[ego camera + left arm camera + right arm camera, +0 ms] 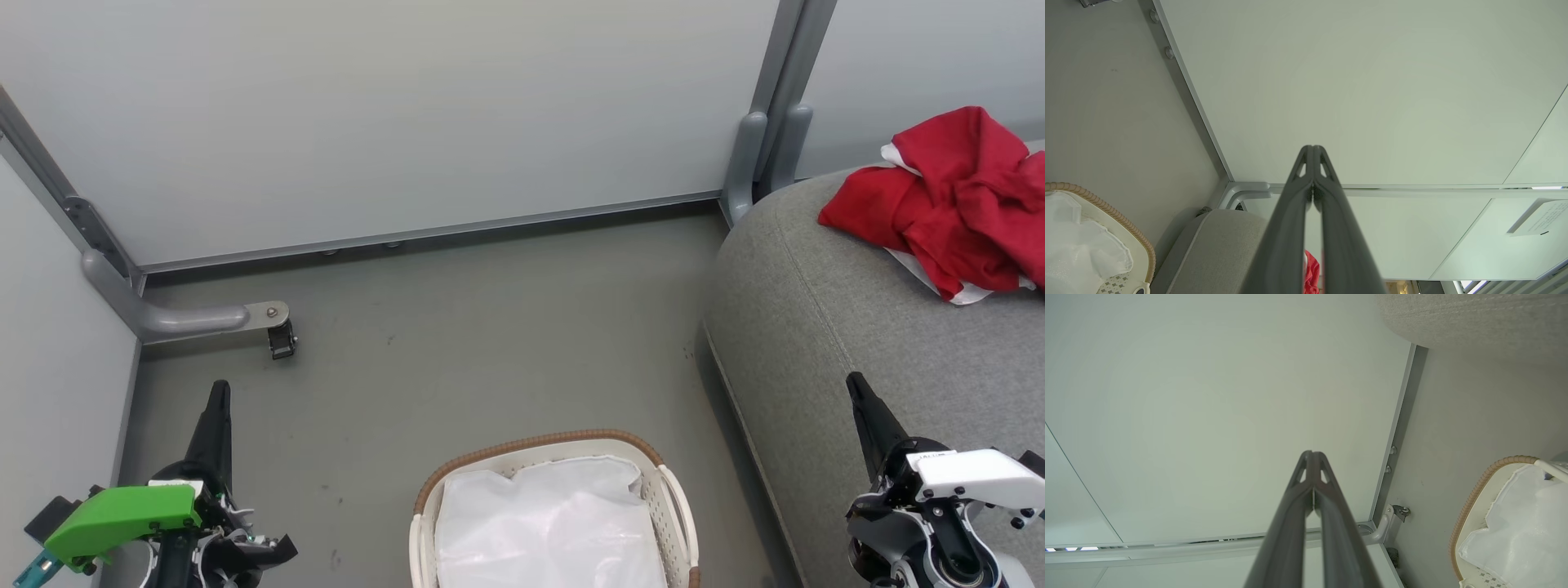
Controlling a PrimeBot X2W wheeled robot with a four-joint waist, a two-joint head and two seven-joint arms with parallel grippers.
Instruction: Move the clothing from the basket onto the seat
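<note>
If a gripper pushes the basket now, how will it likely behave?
The basket is probably light: perforated plastic, with a white liner visible inside. On the smooth floor it would likely slide rather than tip, since it looks wide.

Floor (pixel 490 343): grey, smooth, a few small dark specks.

Basket (pixel 535 443) stands on the floor, near centre. It has a brown woven rim, and a white liner (pixel 547 523) shows inside.

Seat (pixel 816 310) stands on the floor at right, near the basket, with a strip of bare floor between them.

Clothing (pixel 955 204) lies on top of the seat, far right. It is a crumpled red heap with white trim at its edges.

Far left: a grey partition foot (pixel 196 318) with a small black caster (pixel 282 341) rests on the floor.
</note>
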